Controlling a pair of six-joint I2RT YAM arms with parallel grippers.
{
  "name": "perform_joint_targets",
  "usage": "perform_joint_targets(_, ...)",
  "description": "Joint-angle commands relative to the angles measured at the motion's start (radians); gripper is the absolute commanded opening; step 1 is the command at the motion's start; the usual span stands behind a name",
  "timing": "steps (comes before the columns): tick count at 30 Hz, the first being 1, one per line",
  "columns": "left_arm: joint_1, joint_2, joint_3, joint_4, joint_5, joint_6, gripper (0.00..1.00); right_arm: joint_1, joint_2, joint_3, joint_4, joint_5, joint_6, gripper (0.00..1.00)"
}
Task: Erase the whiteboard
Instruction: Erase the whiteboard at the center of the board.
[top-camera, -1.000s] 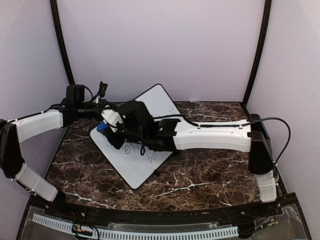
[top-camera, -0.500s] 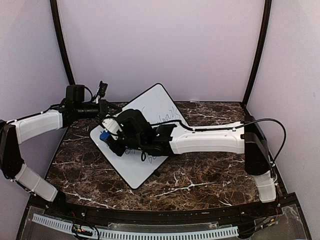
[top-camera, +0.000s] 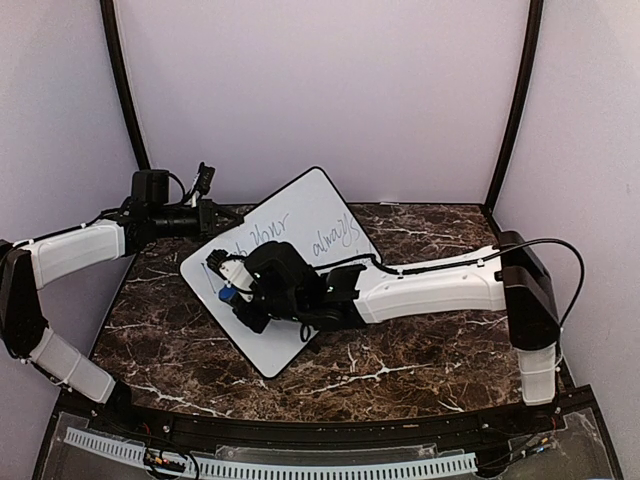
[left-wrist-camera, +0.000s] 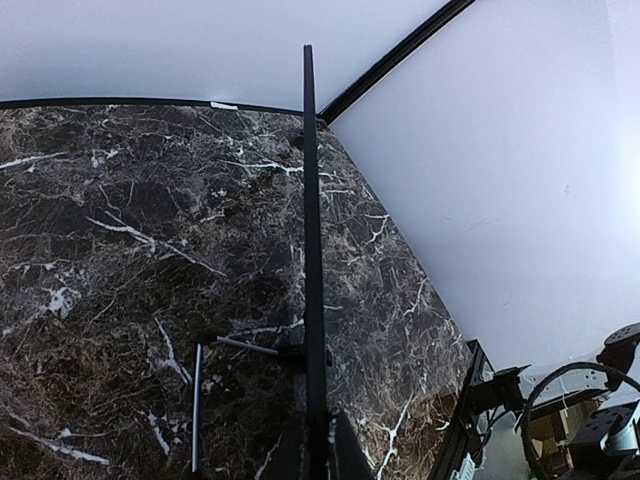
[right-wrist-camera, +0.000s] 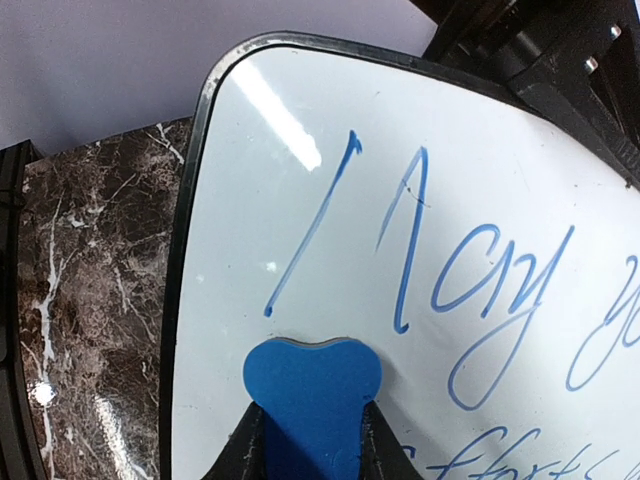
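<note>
The whiteboard (top-camera: 300, 215) lies tilted on the marble table, with blue handwriting (right-wrist-camera: 480, 290) across its upper part. My left gripper (top-camera: 207, 217) is shut on its far left rim; in the left wrist view the whiteboard (left-wrist-camera: 310, 220) shows edge-on as a thin black line running up from between the left gripper's (left-wrist-camera: 318, 452) fingers. My right gripper (top-camera: 233, 297) is shut on a blue eraser (right-wrist-camera: 312, 385), which presses flat on the board near its left edge, just below the first pen strokes. The right arm lies across the board's lower half and hides it.
Thin metal legs (left-wrist-camera: 243, 345) of the board rest on the dark marble table (top-camera: 400, 360). Purple walls and black corner posts (top-camera: 512, 100) close in the back and sides. The table's near edge carries a black rail (top-camera: 300, 432).
My right gripper has slid the eraser down the board toward its near left edge, uncovering the writing at the top. The left gripper has kept its hold.
</note>
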Motion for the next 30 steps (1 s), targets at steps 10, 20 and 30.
perform_joint_targets(10,-0.014,-0.049,-0.001,0.056,-0.012,-0.011,0.00,0.005,0.086,0.157,-0.039,0.025,-0.030,0.22)
perform_joint_targets(20,-0.015,-0.056,-0.001,0.052,-0.012,-0.015,0.00,0.006,0.200,0.371,-0.070,0.122,-0.074,0.22)
perform_joint_targets(30,-0.015,-0.057,-0.001,0.054,-0.010,-0.016,0.00,0.006,0.124,0.243,-0.102,0.028,-0.056,0.22)
